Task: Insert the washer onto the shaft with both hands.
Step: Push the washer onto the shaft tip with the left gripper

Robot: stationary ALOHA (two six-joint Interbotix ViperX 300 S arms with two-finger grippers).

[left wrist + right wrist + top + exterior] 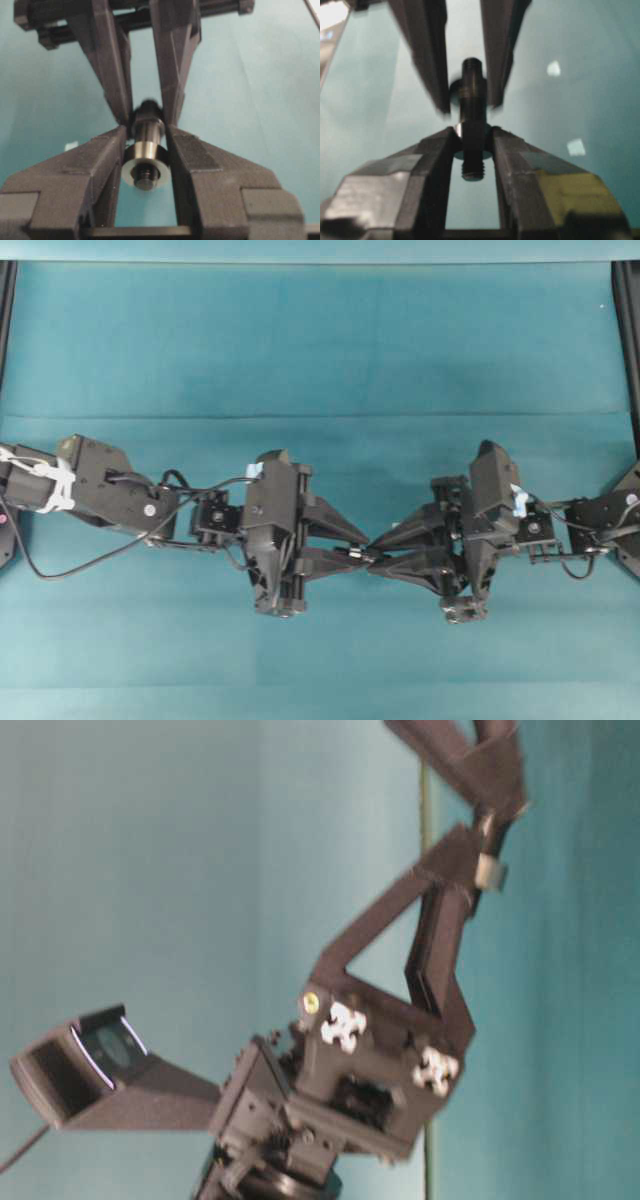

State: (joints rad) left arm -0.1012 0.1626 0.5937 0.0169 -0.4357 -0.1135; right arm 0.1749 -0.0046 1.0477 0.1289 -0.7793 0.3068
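My left gripper (364,549) and right gripper (373,553) meet tip to tip above the middle of the teal table. In the left wrist view the left gripper (146,134) is shut on the washer (128,170), a pale ring. The shaft (148,131) runs through its hole, with the threaded end poking out toward the camera. In the right wrist view the right gripper (473,133) is shut on the dark shaft (472,95). The left gripper's fingers (427,60) stand on either side of the shaft's far part. Only a dark sliver of the washer shows there.
The teal cloth (320,350) covers the whole table, with black frame rails (628,330) at its left and right edges. Pale tape bits (576,146) lie on the cloth. The table-level view shows the fingers of both grippers meeting, with a bit of metal in sight.
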